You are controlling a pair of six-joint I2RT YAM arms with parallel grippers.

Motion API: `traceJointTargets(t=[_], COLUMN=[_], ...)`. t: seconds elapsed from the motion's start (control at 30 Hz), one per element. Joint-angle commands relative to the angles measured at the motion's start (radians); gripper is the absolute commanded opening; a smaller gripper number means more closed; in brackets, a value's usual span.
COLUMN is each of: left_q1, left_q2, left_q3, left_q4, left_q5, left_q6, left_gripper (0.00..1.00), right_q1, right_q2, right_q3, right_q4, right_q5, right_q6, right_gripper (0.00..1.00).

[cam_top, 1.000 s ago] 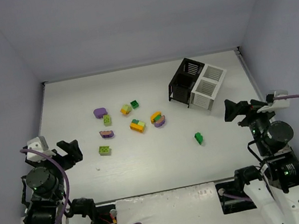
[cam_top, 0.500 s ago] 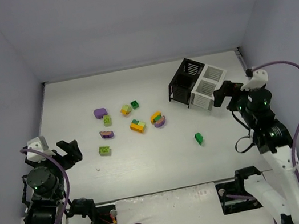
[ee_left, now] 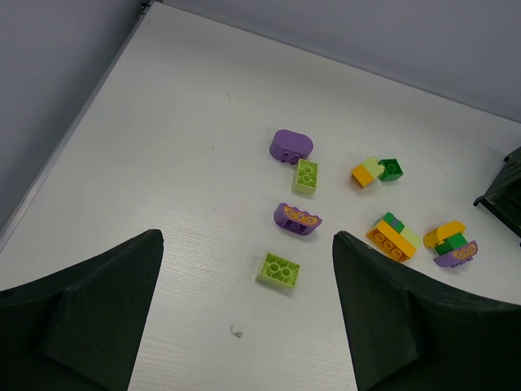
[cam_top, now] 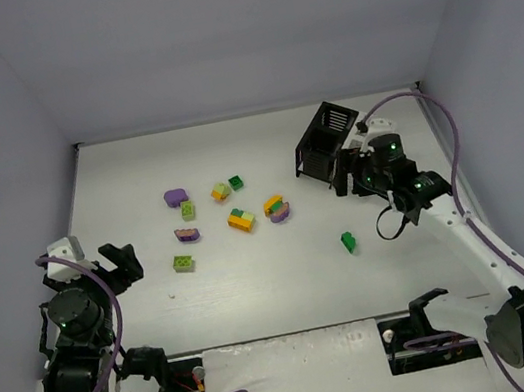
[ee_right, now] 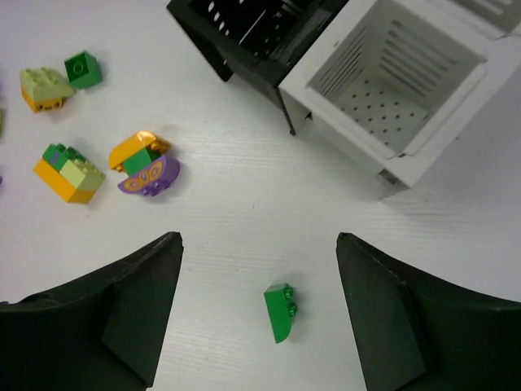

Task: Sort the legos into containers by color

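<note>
Right arm (cam_top: 450, 224) stretches forward over the containers (ee_right: 342, 134), right end effector (ee_right: 256, 252) wide and empty; left end effector (ee_left: 248, 252), well away from them, likewise wide.

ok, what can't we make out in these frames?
- White bins: top external, right arm covers them.
- Black bins insides: right wrist, cut by top edge, dark.
- Dark green brick: top external, too small for shape.
- Containers: left wrist, cut by right edge.

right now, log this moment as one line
left fingers open, empty | right fingers open, empty, by containers | dark green lego outside containers
</note>
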Motion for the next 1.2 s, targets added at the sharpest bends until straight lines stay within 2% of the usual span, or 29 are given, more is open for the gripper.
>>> traceJointTargets(t=[0.0,0.43,0.67,0.97,1.07,1.17], left_q1=[-0.003,-0.003,-0.003,-0.003,-0.003,-0.003], left_q2=[0.04,0.048,0.049,0.051,0.051,0.051], left_q3=[0.009,0.011,0.011,0.011,0.011,0.011], left_q4=[0.058,0.049,0.049,0.048,0.046,0.045], left_q5=[-0.02,-0.02,-0.019,-0.013,-0.013,-0.011], left_q6=[-0.004,-0.004,-0.006,-0.008,-0.006,-0.008], left_gripper=[0.78,0.78,0.78,0.78,0.78,0.78], right_q1=[0.048,0.128,0.179,0.183,0.182,0.183], right_q2=[0.041,0.237,0.331,0.342,0.346,0.346], right_q3=[-0.018,-0.077,-0.109,-0.163,-0.181,-0.195], right_q4=[0.0,-0.052,-0.047,-0.033,-0.024,-0.015], right_q5=[0.034,0.117,0.163,0.203,0.192,0.194], right_q6=[0.012,0.177,0.245,0.282,0.282,0.28], right_gripper=[0.73,0.78,0.73,0.71,0.66,0.54])
